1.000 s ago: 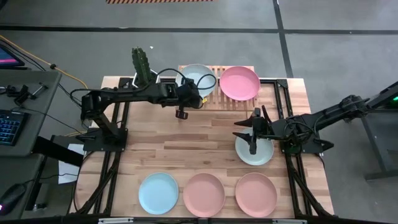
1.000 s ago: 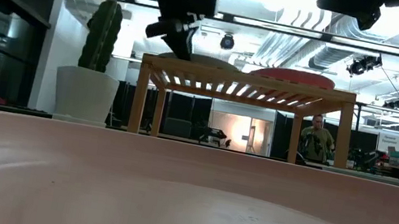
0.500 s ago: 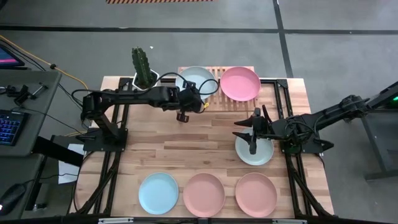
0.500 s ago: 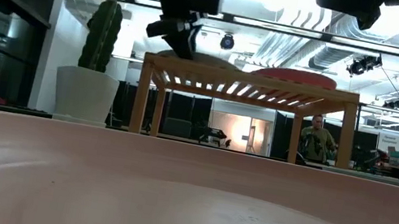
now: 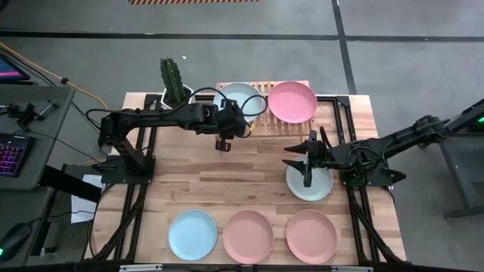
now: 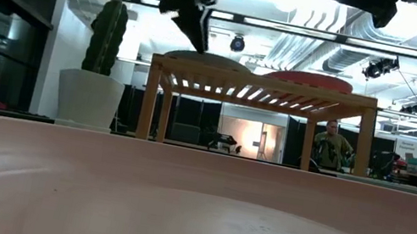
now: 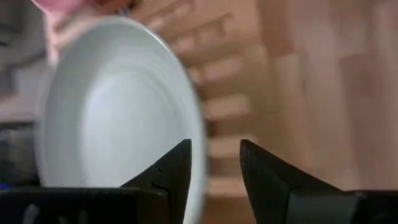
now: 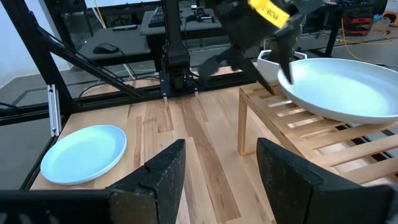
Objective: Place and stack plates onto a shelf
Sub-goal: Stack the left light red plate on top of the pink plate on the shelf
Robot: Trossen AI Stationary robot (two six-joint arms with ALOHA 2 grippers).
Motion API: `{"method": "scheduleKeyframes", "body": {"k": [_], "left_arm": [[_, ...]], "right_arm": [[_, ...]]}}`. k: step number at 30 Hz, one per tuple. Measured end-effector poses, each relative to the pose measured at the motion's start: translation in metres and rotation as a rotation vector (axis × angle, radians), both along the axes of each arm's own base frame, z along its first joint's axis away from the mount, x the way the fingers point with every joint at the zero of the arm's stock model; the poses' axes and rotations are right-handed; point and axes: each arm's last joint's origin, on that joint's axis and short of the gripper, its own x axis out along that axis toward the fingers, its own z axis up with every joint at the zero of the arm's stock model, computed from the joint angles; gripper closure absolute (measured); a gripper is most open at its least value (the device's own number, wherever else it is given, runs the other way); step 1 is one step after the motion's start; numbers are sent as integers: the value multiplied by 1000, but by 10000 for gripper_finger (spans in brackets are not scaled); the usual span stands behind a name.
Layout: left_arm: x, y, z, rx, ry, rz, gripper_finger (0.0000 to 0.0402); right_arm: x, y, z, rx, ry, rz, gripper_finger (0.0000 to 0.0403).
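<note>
The wooden shelf [image 5: 263, 113] stands at the table's far edge. On its slats lie a mint plate [image 5: 240, 97] on the left and a pink plate [image 5: 292, 100] on the right. My left gripper [image 7: 214, 168] is open, its fingers on either side of that mint plate's near rim [image 7: 198, 143] and just above it [image 6: 201, 42]. My right gripper [image 5: 306, 165] hovers open over a second mint plate [image 5: 310, 185], which lies flat on the table. A light blue plate [image 5: 193, 234] and two pink plates [image 5: 248, 236] [image 5: 311, 236] lie along the near edge.
A cactus in a white pot [image 5: 174, 85] stands left of the shelf, close to my left arm. Dark frame rails [image 5: 140, 162] run down both sides of the table. Bare wood [image 5: 219, 181] lies between the shelf and the near row of plates. A person [image 6: 329, 145] stands far behind the shelf.
My left gripper has opened and let go of the mint plate's near rim. It has also risen a little above the shelf. The plate stays flat on the slats. My right gripper has kept still over its plate.
</note>
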Motion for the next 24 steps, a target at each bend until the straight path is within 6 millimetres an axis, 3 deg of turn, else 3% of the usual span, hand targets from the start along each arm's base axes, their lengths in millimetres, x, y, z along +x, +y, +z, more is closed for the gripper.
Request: {"method": "scheduleKeyframes", "body": {"k": [6,12,15,19,24], "left_arm": [[-28,-14,21,-294,-161,42,273],[-69,-50,26,-427,-517,-111,273],[-91,-74,11,-480,-714,-212,273],[-115,-102,-25,-537,-933,-308,273],[-135,-117,-64,-495,-1120,-314,273]], "right_arm": [[0,0,0,-2,0,1,222],[0,0,0,-2,2,0,222],[0,0,0,15,3,2,222],[0,2,-1,46,5,44,222],[3,5,-3,158,15,105,222]]}}
